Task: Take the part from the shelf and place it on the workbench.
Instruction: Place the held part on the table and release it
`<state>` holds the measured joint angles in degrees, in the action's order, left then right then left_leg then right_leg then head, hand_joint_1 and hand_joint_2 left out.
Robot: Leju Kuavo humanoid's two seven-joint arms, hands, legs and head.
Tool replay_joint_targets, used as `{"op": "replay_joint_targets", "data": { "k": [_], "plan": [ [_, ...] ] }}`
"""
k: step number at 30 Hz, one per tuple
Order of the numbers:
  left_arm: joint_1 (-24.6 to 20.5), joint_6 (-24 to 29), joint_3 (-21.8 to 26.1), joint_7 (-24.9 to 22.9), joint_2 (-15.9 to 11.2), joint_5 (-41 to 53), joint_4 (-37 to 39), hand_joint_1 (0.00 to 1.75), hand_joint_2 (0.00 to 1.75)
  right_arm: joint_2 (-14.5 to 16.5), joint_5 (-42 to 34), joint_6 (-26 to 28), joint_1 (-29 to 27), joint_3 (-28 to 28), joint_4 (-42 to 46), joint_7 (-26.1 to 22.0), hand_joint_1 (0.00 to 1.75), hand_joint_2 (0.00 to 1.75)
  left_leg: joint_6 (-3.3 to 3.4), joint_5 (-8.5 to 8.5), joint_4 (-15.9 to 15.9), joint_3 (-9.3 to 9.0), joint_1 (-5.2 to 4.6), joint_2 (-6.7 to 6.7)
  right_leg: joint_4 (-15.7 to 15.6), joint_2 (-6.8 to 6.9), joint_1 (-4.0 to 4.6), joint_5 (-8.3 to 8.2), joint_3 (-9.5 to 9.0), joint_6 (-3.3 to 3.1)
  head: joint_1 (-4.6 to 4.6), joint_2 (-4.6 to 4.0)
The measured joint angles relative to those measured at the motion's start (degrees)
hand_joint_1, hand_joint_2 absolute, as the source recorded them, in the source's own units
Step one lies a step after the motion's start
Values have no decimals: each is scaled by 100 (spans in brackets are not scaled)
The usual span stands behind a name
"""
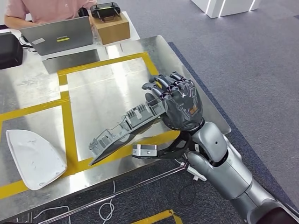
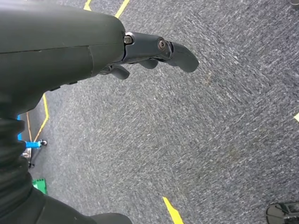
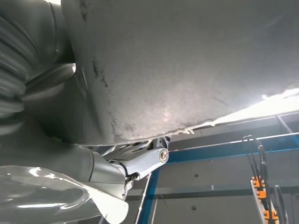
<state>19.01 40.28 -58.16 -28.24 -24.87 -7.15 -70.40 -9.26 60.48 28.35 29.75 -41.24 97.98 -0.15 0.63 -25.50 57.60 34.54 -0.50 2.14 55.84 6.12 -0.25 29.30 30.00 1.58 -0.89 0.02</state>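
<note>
Right hand (image 1: 180,105) reaches in over the steel table (image 1: 32,84), its fingers curled around one end of the long grey part (image 1: 130,128). That part slants down and away from the hand, its far tip on or just above the yellow tape (image 1: 68,121) near the table's front edge; contact is hard to tell. Well to its left lies a white panel (image 1: 33,158). At the table's far side sit a laptop (image 1: 58,35) and a cardboard box (image 1: 111,28), with a person (image 1: 46,9) behind. Left hand (image 2: 155,51) hangs over grey carpet (image 2: 211,140), fingers loosely extended, holding nothing.
</note>
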Motion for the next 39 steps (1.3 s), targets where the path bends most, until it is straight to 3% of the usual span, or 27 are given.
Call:
{"op": "replay_joint_targets", "data": {
  "k": [21, 28, 30, 32, 34, 35, 36, 38, 39],
  "plan": [
    [4, 0, 8, -16, -5, -1, -35, 0, 175, 1, -20, -84, 0, 1, 7, 68, 175, 175, 4, 4, 10, 0, 6, 2, 14, 0, 9, -1, 5, 3, 2, 0],
    [34, 0, 9, -28, -7, 2, -38, 0, 175, 14, -31, -110, 11, -2, 10, 86, 175, 175, 89, -9, -8, -1, -11, -27, 1, 29, -21, 10, -14, 89, 3, 0],
    [44, 1, 14, -36, -7, 9, -46, 0, 175, 24, -36, -118, 24, 1, 20, 88, 175, 175, 137, 22, -76, -46, 27, -74, 232, -192, -33, 184, 88, 112, -12, 0],
    [35, 1, 30, -44, -3, 11, -51, 0, 175, 25, -43, -121, 23, 2, 29, 92, 175, 175, 162, 33, -103, -67, 48, -139, 941, -489, -44, 548, 429, 110, -30, 0],
    [28, 0, 46, -50, 1, 11, -55, 0, 175, 24, -49, -122, 2, 1, 28, 94, 175, 175, 162, 31, -98, -65, 45, -229, 1646, -579, -42, 779, 799, 105, -33, 0],
    [29, 0, 50, -52, 2, 11, -57, 0, 175, 23, -50, -122, -8, 1, 26, 94, 175, 175, 160, 30, -95, -69, 43, -281, 1723, -589, -41, 727, 865, 98, -33, 0],
    [30, 0, 52, -54, 3, 11, -58, 0, 175, 23, -51, -122, -11, 0, 25, 94, 175, 175, 155, 28, -92, -78, 42, -333, 1563, -596, -42, 562, 815, 86, -33, 0],
    [31, 0, 55, -57, 4, 11, -61, 0, 175, 23, -52, -122, -10, -1, 25, 93, 175, 175, 123, 16, -83, -98, 41, -433, 785, -682, -49, 122, 474, 52, -32, 0],
    [30, 0, 56, -57, 5, 11, -63, 0, 175, 24, -52, -122, -6, -1, 25, 93, 175, 175, 96, 11, -67, -92, 37, -476, 424, -741, -55, -8, 302, 36, -32, 0]
  ]
}}
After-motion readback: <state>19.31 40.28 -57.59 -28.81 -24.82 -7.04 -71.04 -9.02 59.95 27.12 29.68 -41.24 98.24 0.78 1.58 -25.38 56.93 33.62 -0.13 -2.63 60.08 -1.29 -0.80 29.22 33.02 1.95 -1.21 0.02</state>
